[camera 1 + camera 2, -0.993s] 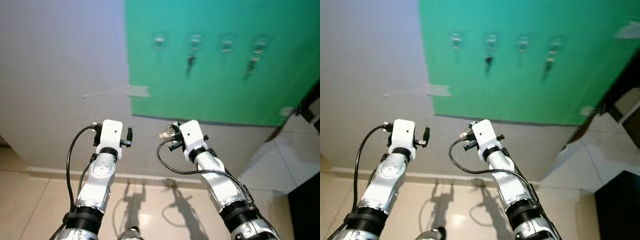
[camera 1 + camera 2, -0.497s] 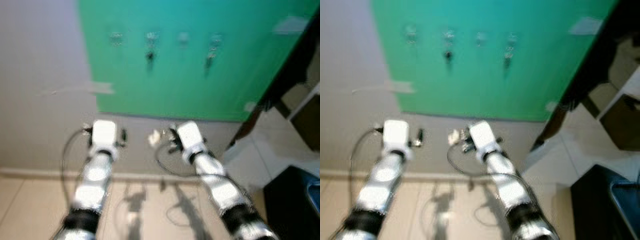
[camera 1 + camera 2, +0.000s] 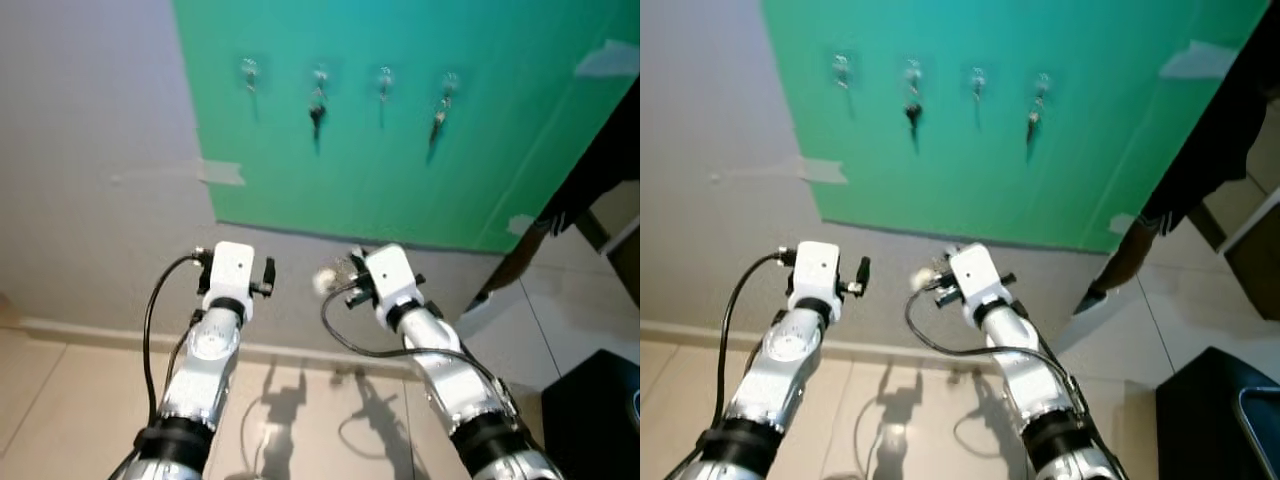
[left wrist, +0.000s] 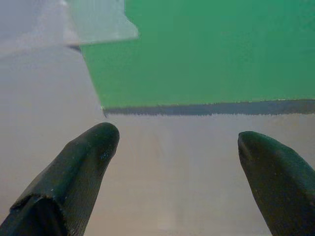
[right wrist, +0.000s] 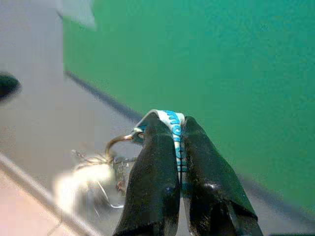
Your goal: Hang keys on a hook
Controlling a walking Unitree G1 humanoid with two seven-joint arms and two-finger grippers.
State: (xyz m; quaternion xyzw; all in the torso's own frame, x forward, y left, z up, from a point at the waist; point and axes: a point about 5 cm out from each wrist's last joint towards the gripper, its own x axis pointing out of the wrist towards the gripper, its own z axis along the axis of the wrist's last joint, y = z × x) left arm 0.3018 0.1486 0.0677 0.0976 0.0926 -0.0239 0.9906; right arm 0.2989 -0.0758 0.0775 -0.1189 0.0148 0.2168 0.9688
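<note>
Four hooks sit in a row on a green panel (image 3: 400, 150) taped to the wall: a bare hook (image 3: 248, 70), a hook with a dark key (image 3: 318, 108), another bare hook (image 3: 385, 78), and a hook with keys (image 3: 440, 112). My right gripper (image 5: 173, 129) is shut on the white-and-blue strap (image 5: 173, 123) of a key ring; its ring and a pale fluffy charm (image 5: 81, 184) hang beside the fingers. It is held below the panel's lower edge, as is my left gripper (image 4: 177, 142), which stands open with nothing in it.
The grey wall (image 3: 90, 120) runs left of the panel, with tape strips (image 3: 215, 172) at the panel's edge. A person in dark clothes stands at the right, and a black object (image 3: 600, 410) sits low right on the tiled floor (image 3: 60, 400).
The view has swung to the right and back, so the panel and hooks sit more central. Both arms have moved with the view, right still holding the keys.
</note>
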